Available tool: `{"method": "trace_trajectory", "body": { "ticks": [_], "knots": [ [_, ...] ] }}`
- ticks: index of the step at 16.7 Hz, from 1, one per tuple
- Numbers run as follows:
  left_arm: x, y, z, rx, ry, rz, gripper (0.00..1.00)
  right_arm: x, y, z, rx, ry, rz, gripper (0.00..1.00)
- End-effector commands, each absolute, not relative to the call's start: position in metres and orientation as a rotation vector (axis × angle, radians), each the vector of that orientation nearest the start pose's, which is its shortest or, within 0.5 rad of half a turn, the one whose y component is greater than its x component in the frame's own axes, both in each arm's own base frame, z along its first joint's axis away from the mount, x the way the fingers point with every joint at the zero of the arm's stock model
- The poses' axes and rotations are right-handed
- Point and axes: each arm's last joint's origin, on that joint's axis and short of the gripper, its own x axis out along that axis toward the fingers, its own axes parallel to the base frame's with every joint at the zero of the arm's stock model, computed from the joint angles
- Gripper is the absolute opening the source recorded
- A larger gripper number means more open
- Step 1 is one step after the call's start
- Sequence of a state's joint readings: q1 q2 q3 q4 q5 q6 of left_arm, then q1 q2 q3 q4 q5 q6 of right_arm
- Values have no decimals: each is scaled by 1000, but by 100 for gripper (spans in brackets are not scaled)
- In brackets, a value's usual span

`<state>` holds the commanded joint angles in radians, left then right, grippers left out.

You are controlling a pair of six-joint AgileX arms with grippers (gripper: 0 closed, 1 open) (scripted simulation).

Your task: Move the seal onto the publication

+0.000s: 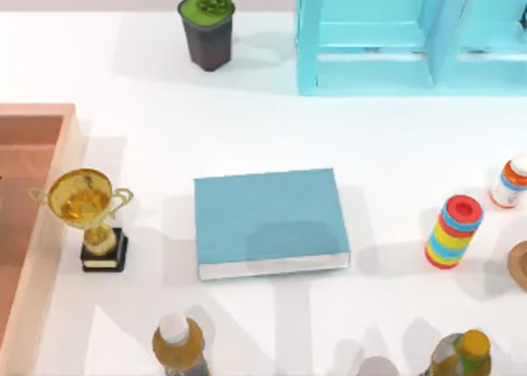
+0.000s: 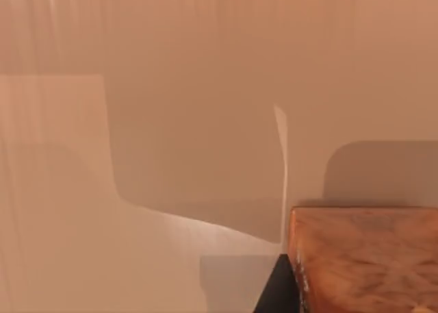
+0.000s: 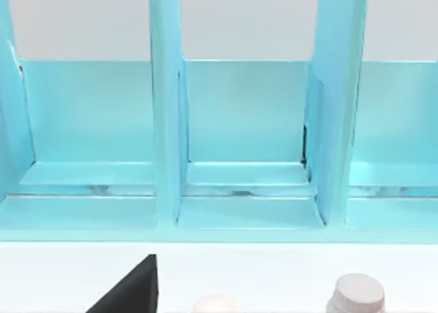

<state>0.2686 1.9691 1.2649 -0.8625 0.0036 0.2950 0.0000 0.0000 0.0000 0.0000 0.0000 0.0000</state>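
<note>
A red-brown rounded thing that may be the seal (image 1: 520,265) stands at the table's right edge, cut off by the top view's border. It is just right of the striped ring stack (image 1: 453,231) and near a white-capped bottle (image 1: 510,181), well apart from the publication (image 1: 269,218). The teal publication lies flat at the table's middle with nothing on its cover, between a gold trophy (image 1: 86,207) on the left and the ring stack, with the light-blue shelf unit (image 1: 370,71) behind. For the left gripper and the right gripper I cannot tell wide from narrow.
</note>
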Motion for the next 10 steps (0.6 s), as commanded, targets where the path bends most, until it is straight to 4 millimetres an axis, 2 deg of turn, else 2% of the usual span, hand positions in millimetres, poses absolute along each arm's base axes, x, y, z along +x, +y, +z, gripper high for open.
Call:
{"method": "trace_trajectory", "body": {
  "ticks": [3,4,7,10],
  "knots": [
    [341,95,133,18,1562,-17,0,106,-1,160,0,0,0,100],
    [343,92,140,20,1547,-11,0,106,-1,160,0,0,0,100],
    [355,62,189,33,1457,15,0,106,-1,160,0,0,0,100],
    [358,12,247,27,1386,14,0,106,-1,160,0,0,0,100]
  ]
}}
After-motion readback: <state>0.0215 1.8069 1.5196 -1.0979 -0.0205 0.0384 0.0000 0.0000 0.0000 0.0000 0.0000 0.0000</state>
